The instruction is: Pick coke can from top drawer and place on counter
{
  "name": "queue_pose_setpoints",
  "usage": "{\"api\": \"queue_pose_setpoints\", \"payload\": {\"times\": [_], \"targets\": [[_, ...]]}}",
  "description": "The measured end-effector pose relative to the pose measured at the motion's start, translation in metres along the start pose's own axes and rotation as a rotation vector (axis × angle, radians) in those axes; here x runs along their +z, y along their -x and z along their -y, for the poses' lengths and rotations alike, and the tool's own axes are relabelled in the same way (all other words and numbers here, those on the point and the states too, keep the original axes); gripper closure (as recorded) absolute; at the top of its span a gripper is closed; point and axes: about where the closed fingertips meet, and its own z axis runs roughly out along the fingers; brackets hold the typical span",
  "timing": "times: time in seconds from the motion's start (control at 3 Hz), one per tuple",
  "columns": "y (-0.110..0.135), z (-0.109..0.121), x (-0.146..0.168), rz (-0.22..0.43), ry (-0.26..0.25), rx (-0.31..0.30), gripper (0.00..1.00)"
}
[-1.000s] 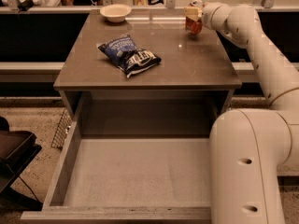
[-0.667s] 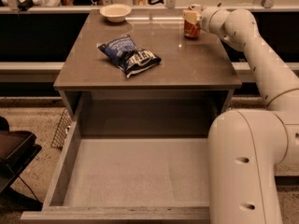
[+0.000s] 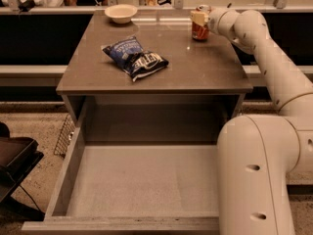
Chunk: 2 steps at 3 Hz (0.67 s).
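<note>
The coke can point(image 3: 199, 30), orange-red with a silver top, stands upright at the far right of the counter point(image 3: 171, 67). My gripper point(image 3: 199, 17) is at the can's upper part, with a cream finger across its side, opening. The can's base looks level with the counter surface. The top drawer point(image 3: 142, 180) is pulled fully out below the counter, and its speckled grey floor holds nothing.
A blue chip bag point(image 3: 135, 58) lies on the counter left of centre. A cream bowl point(image 3: 121, 12) sits at the far left corner. My arm's large white link point(image 3: 259, 175) covers the drawer's right side. A wire basket point(image 3: 63, 136) hangs left of the cabinet.
The gripper and coke can have shifted slightly down. The chip bag, bowl and drawer have not moved.
</note>
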Motion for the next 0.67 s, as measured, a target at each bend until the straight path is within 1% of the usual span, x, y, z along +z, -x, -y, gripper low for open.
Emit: {"api": "queue_pose_setpoints", "payload": {"times": [0.67], "targets": [[-0.0026,-0.0047,0.0040,-0.003,0.006,0.002,0.15]]}}
